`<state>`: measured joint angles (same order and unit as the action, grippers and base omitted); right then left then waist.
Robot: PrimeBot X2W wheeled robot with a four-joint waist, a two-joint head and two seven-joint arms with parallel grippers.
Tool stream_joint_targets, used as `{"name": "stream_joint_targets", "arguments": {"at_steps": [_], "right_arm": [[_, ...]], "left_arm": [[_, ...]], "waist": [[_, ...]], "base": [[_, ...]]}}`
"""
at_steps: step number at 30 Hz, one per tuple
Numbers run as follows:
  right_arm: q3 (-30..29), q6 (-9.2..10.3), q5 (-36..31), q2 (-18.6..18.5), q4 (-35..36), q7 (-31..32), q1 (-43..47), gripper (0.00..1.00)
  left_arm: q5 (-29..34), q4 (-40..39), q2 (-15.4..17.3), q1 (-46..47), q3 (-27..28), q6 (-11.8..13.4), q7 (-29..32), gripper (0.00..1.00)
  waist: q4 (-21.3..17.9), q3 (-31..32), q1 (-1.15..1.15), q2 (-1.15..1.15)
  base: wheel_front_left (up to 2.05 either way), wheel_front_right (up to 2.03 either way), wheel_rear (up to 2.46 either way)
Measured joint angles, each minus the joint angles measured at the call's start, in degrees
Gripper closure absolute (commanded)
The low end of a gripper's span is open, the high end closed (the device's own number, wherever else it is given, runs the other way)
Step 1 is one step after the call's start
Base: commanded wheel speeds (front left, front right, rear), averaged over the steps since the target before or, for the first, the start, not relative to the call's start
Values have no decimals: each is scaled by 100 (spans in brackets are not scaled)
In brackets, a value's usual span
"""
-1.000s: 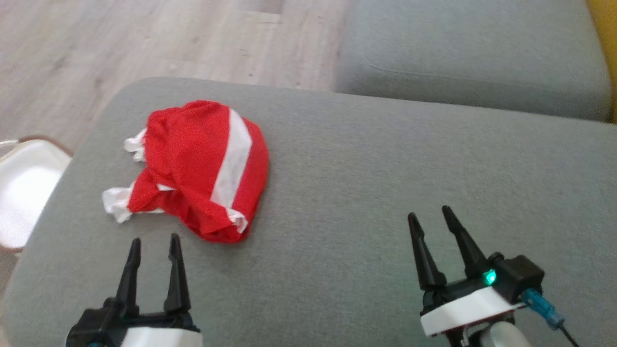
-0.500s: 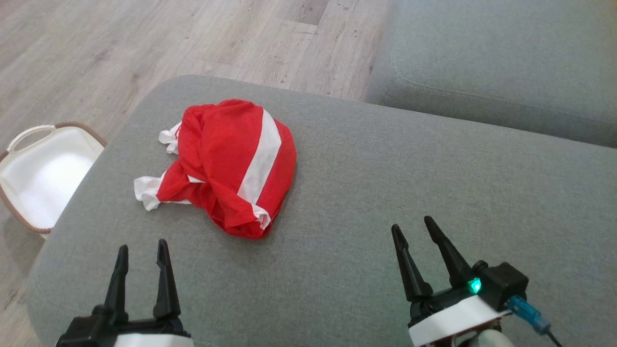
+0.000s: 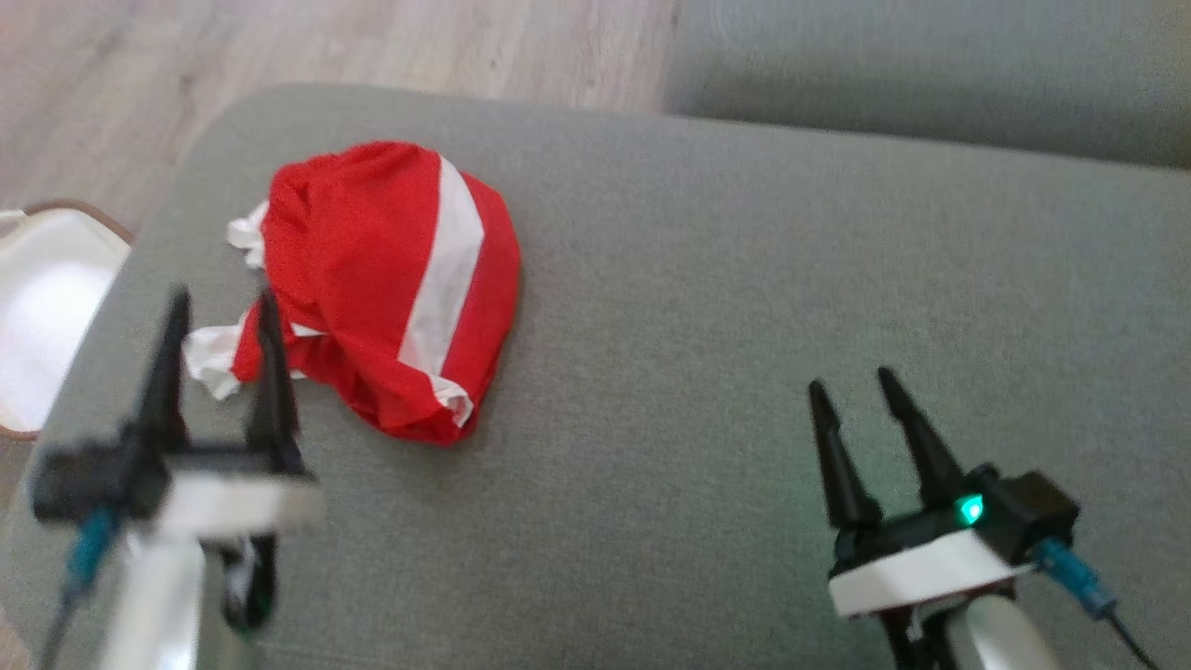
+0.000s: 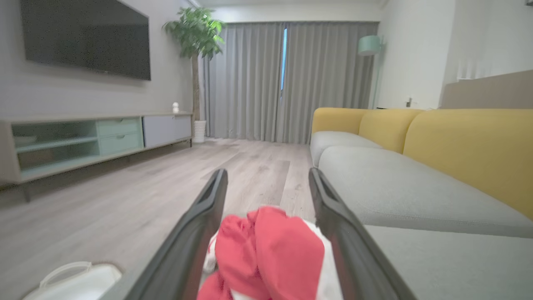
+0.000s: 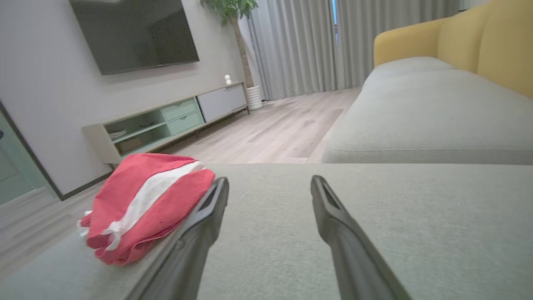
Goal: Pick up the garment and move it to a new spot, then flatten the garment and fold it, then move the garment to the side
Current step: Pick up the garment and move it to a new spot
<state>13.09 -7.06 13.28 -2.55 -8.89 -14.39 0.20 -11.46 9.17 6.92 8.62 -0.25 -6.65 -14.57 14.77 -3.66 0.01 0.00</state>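
- A white basket (image 3: 42,307) sits on the pale wood floor (image 3: 372,42), left of the grey cushion (image 3: 698,307).
- Left gripper (image 3: 221,296), fingers apart, hangs at the crumpled red-and-white garment (image 3: 372,270) on the cushion's left end.
- Right gripper (image 3: 850,380), fingers apart, hovers over the cushion's right part, well apart from the garment.

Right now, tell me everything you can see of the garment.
The garment is red, thin soft-looking fabric with a broad white stripe and white trim at its edges. It lies crumpled in a rounded heap, neither flattened nor folded, on the grey cushion toward its left end. The open left gripper stands at its near white edge, the heap between its fingers in the left wrist view; contact cannot be told.
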Motion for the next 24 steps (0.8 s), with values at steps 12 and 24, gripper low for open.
{"name": "stream_joint_targets", "arguments": {"at_steps": [12,24], "right_arm": [[-474,0,-227,-3,303,0,-498,0],[-550,0,-227,-5,422,-5,-747,0]], "left_arm": [[-787,1883,1160,3354,-1289,-93,1862,0],[-2011,3487,1512,4199,-2660,-93,3396,0]], "waist": [[-487,-950,1,0],[-1026,-1649,0,0]], "base": [[0,0,0],[0,0,0]]}}
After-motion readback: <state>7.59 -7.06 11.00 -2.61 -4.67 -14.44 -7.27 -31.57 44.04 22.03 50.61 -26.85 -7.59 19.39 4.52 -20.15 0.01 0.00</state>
